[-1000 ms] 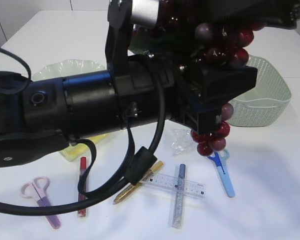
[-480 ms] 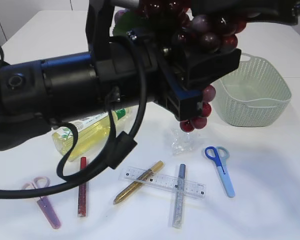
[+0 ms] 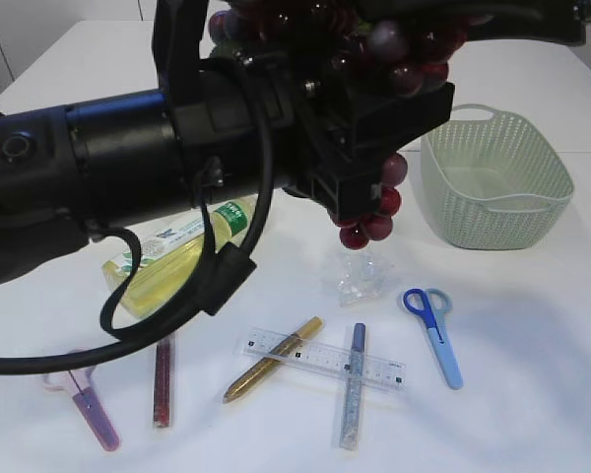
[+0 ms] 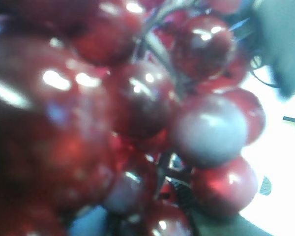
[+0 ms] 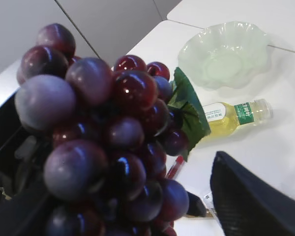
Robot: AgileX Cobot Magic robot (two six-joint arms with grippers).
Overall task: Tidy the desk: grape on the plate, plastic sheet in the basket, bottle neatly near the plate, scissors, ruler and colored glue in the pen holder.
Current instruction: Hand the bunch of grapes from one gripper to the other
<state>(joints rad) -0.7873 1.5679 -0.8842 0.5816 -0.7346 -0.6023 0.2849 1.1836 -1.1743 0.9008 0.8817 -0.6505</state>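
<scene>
A bunch of glossy dark-red plastic grapes (image 3: 374, 212) with a green leaf hangs in the air above the white bench (image 3: 532, 394). A crumpled clear plastic sheet (image 3: 357, 279) lies below it. The pale-green fluted plate (image 5: 226, 53) sits far back, and a yellow-liquid bottle (image 3: 177, 251) lies on its side near it. A mint woven basket (image 3: 497, 177) stands upright at right. Blue-handled scissors (image 3: 433, 330), pink-handled scissors (image 3: 91, 409), a clear ruler (image 3: 379, 370) and gold (image 3: 271, 360), silver (image 3: 353, 389) and red (image 3: 163, 379) glitter glue pens lie flat in front; the silver and gold pens cross the ruler.

Ext cam looks down at a slant over the bench (image 3: 532, 394), arm close in front. L wrist cam sits right against grapes (image 4: 137, 113), blurred. R wrist cam looks down past grapes; all share them.
</scene>
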